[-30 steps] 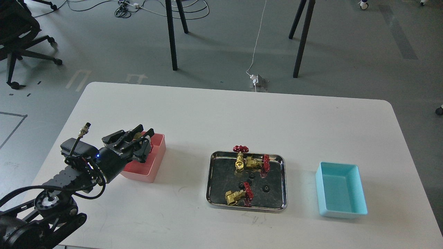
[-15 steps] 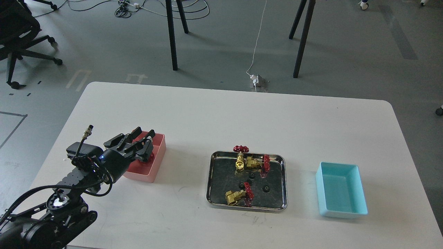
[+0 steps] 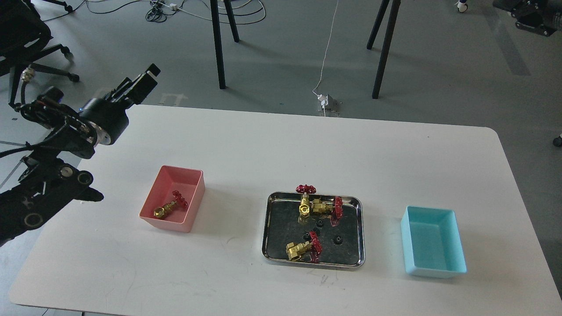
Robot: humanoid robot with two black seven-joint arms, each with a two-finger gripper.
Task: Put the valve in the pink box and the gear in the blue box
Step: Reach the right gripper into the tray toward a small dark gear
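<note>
A brass valve [image 3: 170, 207] with a red handwheel lies inside the smooth, tapered pink box [image 3: 193, 208] near the desk's [image 3: 263, 145] left edge. The left end effector [image 3: 142, 83] hangs beyond the far-left corner, holding nothing; whether its fingers are parted, I cannot tell.

Legible text, labels, brands, numbers: none. Pale painted marks on the grey floor [image 3: 101, 98] beyond the table's [image 3: 281, 145] far left corner: shapes only, not readable as characters.

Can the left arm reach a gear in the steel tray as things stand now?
Probably yes. The left tool is raised over the table's far left edge, holding nothing visible, and no object stands between it and the gear lying uncovered in the tray.
</note>
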